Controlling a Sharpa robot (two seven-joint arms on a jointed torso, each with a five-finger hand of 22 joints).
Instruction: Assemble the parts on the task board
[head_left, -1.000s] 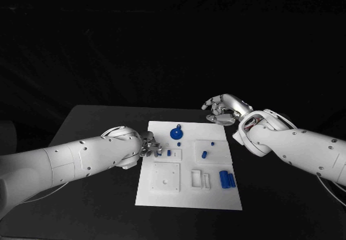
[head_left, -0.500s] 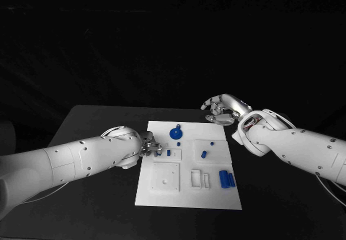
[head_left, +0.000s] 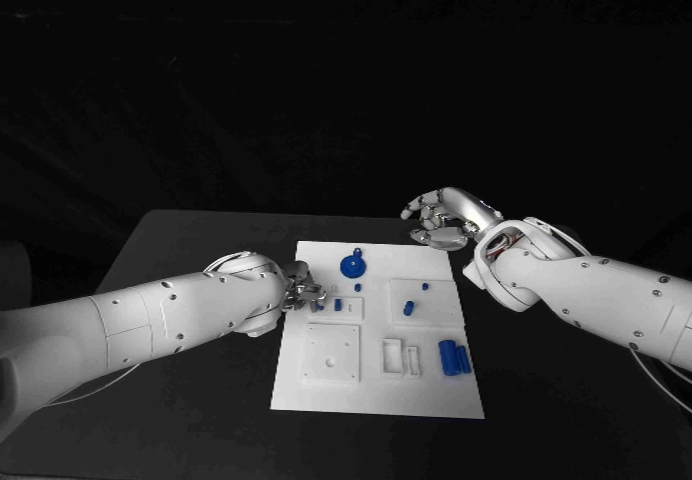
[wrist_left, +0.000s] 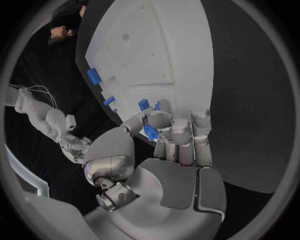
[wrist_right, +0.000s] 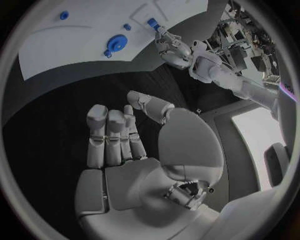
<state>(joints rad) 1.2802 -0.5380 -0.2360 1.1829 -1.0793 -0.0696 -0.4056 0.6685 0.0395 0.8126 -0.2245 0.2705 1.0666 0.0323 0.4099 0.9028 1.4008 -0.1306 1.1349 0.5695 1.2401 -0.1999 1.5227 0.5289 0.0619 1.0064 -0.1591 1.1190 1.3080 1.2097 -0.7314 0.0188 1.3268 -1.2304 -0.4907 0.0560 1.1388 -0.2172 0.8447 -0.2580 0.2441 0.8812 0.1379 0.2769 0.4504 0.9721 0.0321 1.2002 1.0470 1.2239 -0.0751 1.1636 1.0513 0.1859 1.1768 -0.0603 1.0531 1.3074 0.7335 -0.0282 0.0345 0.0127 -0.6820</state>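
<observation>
The task board is seen as a white rectangular plate lying flat in the middle of the black table, with raised white blocks and recesses on its surface. Several small blue parts are spread over it: a round blue disc with a small knob near the far edge, a short blue piece toward the middle, and a pair of blue cylinders near the right edge.

In the head view, the left robot hand is placed at the board's left edge, but what it holds is hidden there by the arm. In the left wrist view, a small blue part is shown pinched between its thumb and fingertips, just above the board's edge.

The right robot hand is held above the table beyond the board's far right corner, apart from the board. In the right wrist view its fingers are shown loosely extended and nothing is gripped.
</observation>
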